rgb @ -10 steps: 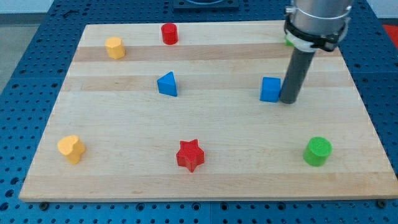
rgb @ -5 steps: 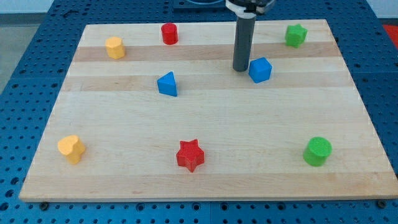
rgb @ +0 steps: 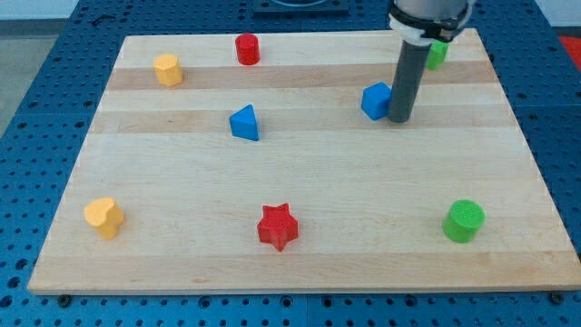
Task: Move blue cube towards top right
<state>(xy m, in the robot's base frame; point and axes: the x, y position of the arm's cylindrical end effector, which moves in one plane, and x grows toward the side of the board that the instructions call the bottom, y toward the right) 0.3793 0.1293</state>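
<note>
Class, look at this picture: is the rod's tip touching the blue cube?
Touching, it seems: in the camera view my tip sits against the right side of the blue cube, no board showing between.

Green block (rgb: 438, 53): largely hidden behind the rod (rgb: 406, 80), shape not determinable. Blue cube (rgb: 375, 100): right side covered by rod.
</note>
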